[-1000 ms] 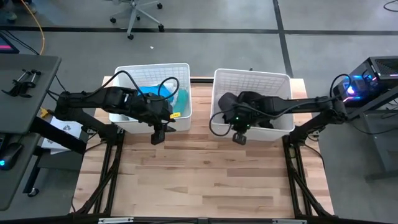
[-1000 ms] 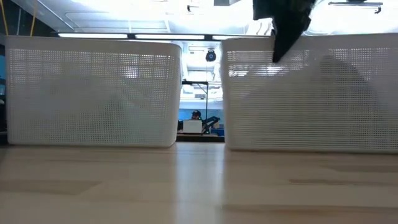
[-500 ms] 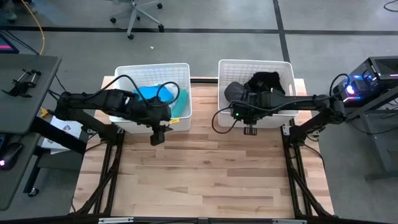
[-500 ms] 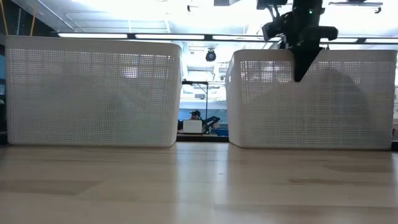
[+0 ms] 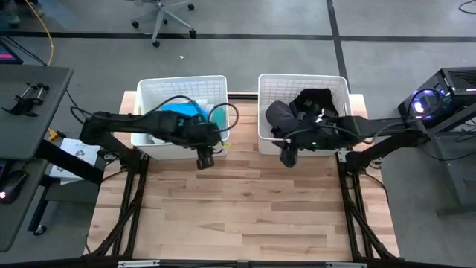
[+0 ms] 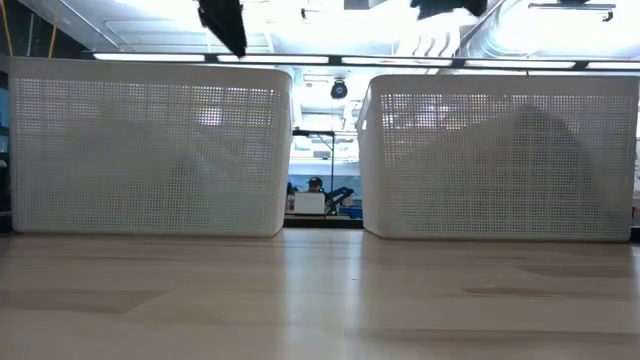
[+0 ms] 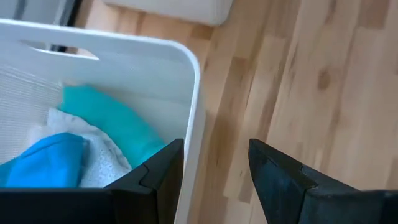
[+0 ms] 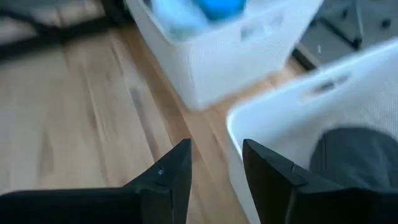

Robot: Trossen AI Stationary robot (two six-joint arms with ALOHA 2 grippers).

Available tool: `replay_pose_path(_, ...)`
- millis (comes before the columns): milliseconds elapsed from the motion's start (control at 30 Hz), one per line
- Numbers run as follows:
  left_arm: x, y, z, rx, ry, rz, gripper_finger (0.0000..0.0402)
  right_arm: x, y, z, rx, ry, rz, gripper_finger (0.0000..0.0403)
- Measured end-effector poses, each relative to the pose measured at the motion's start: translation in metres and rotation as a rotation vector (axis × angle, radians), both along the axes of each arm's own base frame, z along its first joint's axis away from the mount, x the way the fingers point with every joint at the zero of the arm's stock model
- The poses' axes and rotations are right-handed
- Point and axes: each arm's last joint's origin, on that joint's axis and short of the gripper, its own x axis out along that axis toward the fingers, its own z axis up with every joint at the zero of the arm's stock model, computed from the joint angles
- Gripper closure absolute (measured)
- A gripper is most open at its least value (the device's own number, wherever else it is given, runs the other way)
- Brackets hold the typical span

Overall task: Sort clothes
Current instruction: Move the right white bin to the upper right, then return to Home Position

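The left white basket (image 5: 149, 141) holds teal (image 7: 118, 121), bright blue (image 7: 43, 162) and white (image 7: 87, 140) clothes. The right white basket (image 5: 335, 85) holds black (image 5: 316, 98) and dark grey (image 5: 279, 113) clothes. My left gripper (image 5: 204, 158) is open and empty above the left basket's near right corner (image 7: 193, 93). My right gripper (image 5: 288, 156) is open and empty over the right basket's near wall (image 8: 273, 106). The dark grey garment also shows in the right wrist view (image 8: 354, 155).
Both baskets stand at the table's far edge with a narrow gap (image 6: 325, 200) between them. Bare wooden tabletop (image 5: 245, 208) lies in front of them toward the near edge. A person shows far off in the room behind (image 6: 315, 185).
My left gripper has gone toward the table's right edge, along the left basket's near wall to its corner. My right gripper has risen from in front of the right basket's near wall. The right basket has shifted a little toward the table's far edge.
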Motion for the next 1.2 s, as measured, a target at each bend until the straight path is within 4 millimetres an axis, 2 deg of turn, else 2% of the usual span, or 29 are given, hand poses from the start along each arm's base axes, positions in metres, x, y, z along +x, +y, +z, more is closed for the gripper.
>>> replay_pose_path(133,0.008,0.004,-0.016,0.005,0.107,-0.020,0.0232,-0.009,0.018,0.014,-0.005,-0.121,0.032,0.0272)
replay_pose_path(267,0.001,0.001,-0.022,-0.006,0.231,-0.050,0.0251,-0.018,0.032,0.017,0.037,-0.148,0.030,0.0272)
replay_pose_path(400,-0.019,-0.003,-0.015,-0.022,0.318,-0.074,0.0287,-0.024,0.044,0.015,0.052,-0.147,0.014,0.0272)
replay_pose_path(500,-0.031,-0.003,-0.005,-0.020,0.296,-0.077,0.0306,-0.027,0.050,0.015,0.046,-0.146,0.006,0.0272)
replay_pose_path(667,-0.053,0.001,0.020,-0.029,0.135,-0.024,0.0312,-0.038,0.052,0.023,0.047,-0.189,0.009,0.0272)
replay_pose_path(767,-0.069,0.004,0.035,-0.069,0.011,0.054,0.0305,-0.055,0.050,0.039,0.107,-0.252,0.046,0.0272)
replay_pose_path(933,-0.099,0.004,0.064,-0.150,-0.251,0.164,0.0299,-0.089,0.058,0.056,0.224,-0.312,0.255,0.0272)
replay_pose_path(1000,-0.109,0.002,0.073,-0.155,-0.346,0.183,0.0298,-0.105,0.063,0.048,0.227,-0.304,0.319,0.0273)
replay_pose_path(1100,-0.122,0.000,0.084,-0.127,-0.453,0.201,0.0298,-0.124,0.064,0.030,0.244,-0.351,0.282,0.0282)
replay_pose_path(1200,-0.129,-0.002,0.089,-0.086,-0.508,0.216,0.0298,-0.132,0.068,0.005,0.312,-0.462,0.286,0.0299)
